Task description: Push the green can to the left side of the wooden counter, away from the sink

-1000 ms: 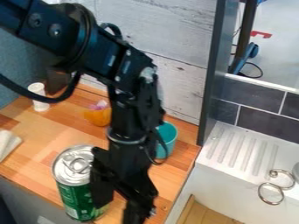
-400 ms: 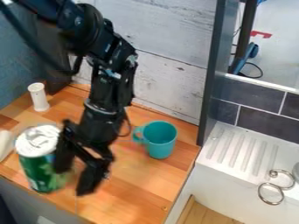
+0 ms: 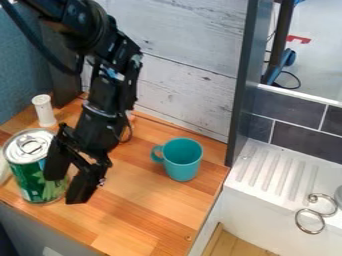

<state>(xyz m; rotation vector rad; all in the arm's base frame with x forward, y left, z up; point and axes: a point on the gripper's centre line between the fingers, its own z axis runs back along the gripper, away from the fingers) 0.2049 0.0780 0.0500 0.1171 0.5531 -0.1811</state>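
Observation:
Over the left part of the wooden counter hangs the gripper (image 3: 69, 180), its two fingers apart and nothing visible between them. Against its left finger stands a green and silver can (image 3: 32, 167), upright near the front edge and partly covered by that finger. To the right of the arm, a teal cup (image 3: 182, 160) stands upright with its handle toward the left.
A white cylinder (image 3: 44, 111) stands at the back left, near a dark panel. The counter (image 3: 143, 210) ends on the right at a white sink with a ridged drainboard (image 3: 277, 172) and metal rings (image 3: 310, 220). A whitish wooden wall (image 3: 187, 90) rises behind.
The gripper has moved left and somewhat up in the view. The can has shifted the same way beside it, still upright. The teal cup has come out from behind the arm.

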